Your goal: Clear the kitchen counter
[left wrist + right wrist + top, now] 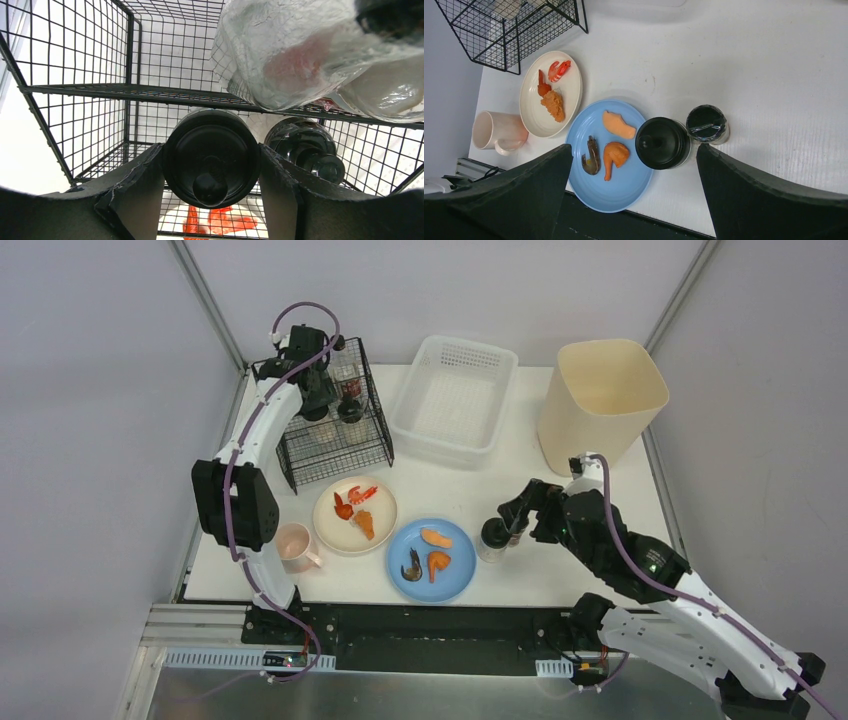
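Observation:
The white kitchen counter point(470, 485) holds a cream plate point(352, 530) with toy shrimp and fried food, a blue plate point(445, 585) with toy food, a pink mug point(295, 546) and two black-topped jars point(492, 536). My left gripper point(320, 405) is inside the black wire rack point(300, 455). In the left wrist view it point(210, 152) is shut on a black-lidded jar point(205, 135), with both fingers against the lid. My right gripper point(634, 148) is wide open above the counter. The black-lidded jar point(663, 143) and a second jar point(707, 124) lie between and beyond its fingers.
A white perforated basket point(455, 398) stands at the back centre and a tall beige bin point(600, 400) at the back right. The rack also holds another black-lidded jar point(305, 147) and clear bottles point(290, 50) on its upper shelf. Grey walls close in on both sides.

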Action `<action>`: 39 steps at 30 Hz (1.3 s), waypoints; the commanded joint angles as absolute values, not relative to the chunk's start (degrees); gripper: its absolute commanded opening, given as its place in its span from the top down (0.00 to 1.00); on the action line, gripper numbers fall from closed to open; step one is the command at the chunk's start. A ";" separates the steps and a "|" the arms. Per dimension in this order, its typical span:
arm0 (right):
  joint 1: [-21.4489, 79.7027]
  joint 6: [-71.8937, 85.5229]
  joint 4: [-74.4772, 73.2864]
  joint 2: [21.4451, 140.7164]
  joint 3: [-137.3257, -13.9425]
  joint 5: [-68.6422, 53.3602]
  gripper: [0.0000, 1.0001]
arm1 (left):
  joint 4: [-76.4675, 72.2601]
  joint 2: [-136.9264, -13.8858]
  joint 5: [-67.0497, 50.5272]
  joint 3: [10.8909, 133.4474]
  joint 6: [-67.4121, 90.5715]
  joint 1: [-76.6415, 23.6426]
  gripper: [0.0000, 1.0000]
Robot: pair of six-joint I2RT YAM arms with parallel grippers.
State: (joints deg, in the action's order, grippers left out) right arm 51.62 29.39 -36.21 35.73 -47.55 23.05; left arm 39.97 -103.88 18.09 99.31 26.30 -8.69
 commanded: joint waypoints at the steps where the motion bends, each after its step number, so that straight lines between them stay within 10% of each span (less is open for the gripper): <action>1: 51.50 29.28 -34.68 34.56 -47.34 23.02 0.01 | 39.87 -103.00 18.63 98.00 27.83 -9.84 1.00; 21: 51.50 28.61 -36.09 32.74 -47.58 23.52 0.01 | 39.64 -103.77 21.67 93.97 27.81 -12.17 0.50; 39: 51.48 29.45 -36.17 32.01 -46.94 23.22 0.01 | 39.55 -102.22 22.24 90.35 27.95 -12.13 0.26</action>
